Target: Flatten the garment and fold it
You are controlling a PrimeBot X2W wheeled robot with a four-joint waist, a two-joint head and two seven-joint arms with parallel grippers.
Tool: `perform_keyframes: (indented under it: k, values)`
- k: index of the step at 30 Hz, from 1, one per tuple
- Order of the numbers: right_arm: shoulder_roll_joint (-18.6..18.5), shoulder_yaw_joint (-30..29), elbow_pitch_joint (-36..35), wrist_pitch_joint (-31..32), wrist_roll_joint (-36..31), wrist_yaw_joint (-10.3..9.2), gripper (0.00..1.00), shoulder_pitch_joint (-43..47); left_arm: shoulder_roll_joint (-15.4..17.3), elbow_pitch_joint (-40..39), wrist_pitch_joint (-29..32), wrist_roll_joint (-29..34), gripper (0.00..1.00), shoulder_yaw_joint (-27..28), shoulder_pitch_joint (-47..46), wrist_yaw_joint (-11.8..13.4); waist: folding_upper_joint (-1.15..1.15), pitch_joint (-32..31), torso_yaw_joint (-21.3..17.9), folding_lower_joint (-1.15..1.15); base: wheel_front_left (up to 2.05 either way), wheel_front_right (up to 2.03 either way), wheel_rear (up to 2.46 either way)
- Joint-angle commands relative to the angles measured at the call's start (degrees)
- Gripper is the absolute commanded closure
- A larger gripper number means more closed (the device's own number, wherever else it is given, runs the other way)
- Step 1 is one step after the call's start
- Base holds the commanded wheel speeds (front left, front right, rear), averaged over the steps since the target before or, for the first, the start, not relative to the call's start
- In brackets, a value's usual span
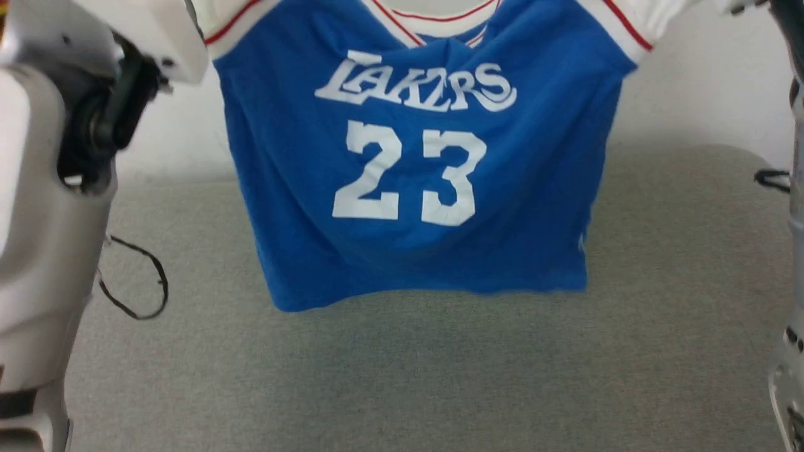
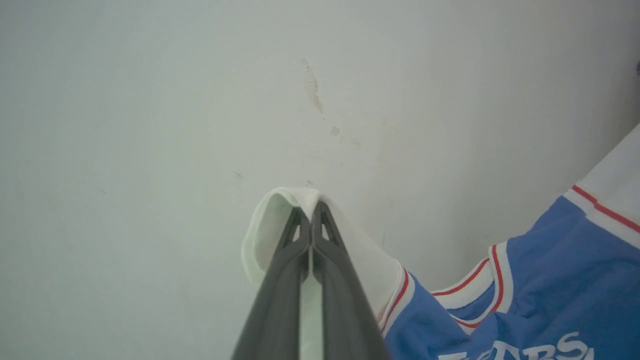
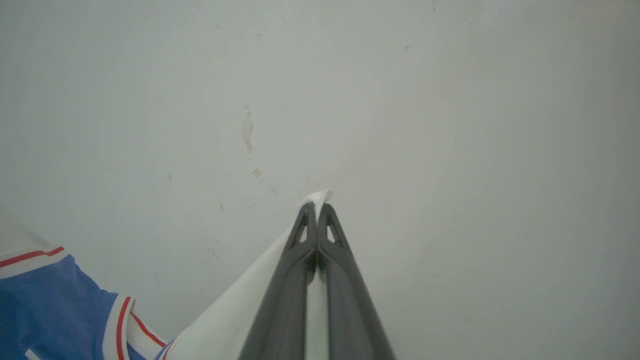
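Note:
The garment (image 1: 414, 169), a royal-blue shirt with white "LAKERS" lettering, the number 23 and white sleeves with red trim, hangs spread out in the air above a grey surface (image 1: 402, 370). Its lower hem sits just above that surface. In the left wrist view my left gripper (image 2: 311, 207) is shut on the white sleeve cloth (image 2: 270, 225), which folds over its fingertips. In the right wrist view my right gripper (image 3: 317, 207) is shut on the other white sleeve (image 3: 235, 310), whose corner pokes past the tips. The blue body of the garment (image 2: 550, 295) stretches between the two.
A pale wall (image 1: 710, 81) stands close behind the garment, with a small scuff mark (image 2: 312, 87) on it. My left arm's pale casing (image 1: 56, 207) stands at the left edge with a loose black cable (image 1: 141, 282). My right arm (image 1: 793, 251) rises along the right edge.

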Motion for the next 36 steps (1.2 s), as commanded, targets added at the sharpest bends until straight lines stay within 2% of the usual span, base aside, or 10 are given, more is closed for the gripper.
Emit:
perform_keyframes:
  k: [1, 9, 16, 21, 27, 32, 36]
  values:
    - [0.22, 0.28, 0.98, -0.19, 0.27, -0.06, 1.0, -1.53, -0.52, 1.02, 0.48, 0.19, 1.0, -0.09, -1.5, -0.23, 0.0, -2.2, -2.38, 0.01, 0.0, 0.0, 0.0]
    - [3.29, 0.84, 10.69, 3.57, 1.53, -0.06, 1.0, -10.65, -1.02, 8.62, 5.83, -1.14, 1.0, -0.05, -8.87, -0.02, 0.0, 0.6, -5.09, 0.01, 0.0, 0.0, 0.0]
    - [4.16, -1.63, 15.65, 4.61, -1.74, -0.06, 1.0, -17.48, -0.32, 10.6, 5.03, 0.5, 1.0, 1.51, -15.25, 1.97, 0.0, 10.93, -6.32, 0.01, 0.0, 0.0, 0.0]
    - [4.84, -3.69, 17.6, 2.43, -4.96, -0.06, 1.0, -24.29, -1.85, 11.87, -0.57, 3.2, 1.0, 1.87, -24.3, 1.96, 0.0, 20.54, -5.35, 0.01, 0.0, 0.0, 0.0]
    - [5.92, -5.45, 18.97, -1.32, -8.06, -0.06, 1.0, -32.39, -3.84, 15.09, -11.86, 5.7, 1.0, 3.11, -35.14, 0.38, 0.0, 30.03, -4.26, 0.01, 0.0, 0.0, 0.0]
    - [5.9, -5.09, 21.05, -6.02, -11.54, -0.06, 1.0, -38.72, -5.67, 19.27, -18.74, 5.18, 1.0, 4.86, -41.35, -0.66, 0.0, 34.65, -4.15, 0.01, 0.0, 0.0, 0.0]
    - [4.62, -4.17, 23.77, -9.09, -12.84, -0.06, 1.0, -41.29, -6.65, 21.91, -23.54, 4.13, 1.0, 5.9, -42.83, -2.11, 0.0, 36.85, -3.66, 0.01, 0.0, 0.0, 0.0]
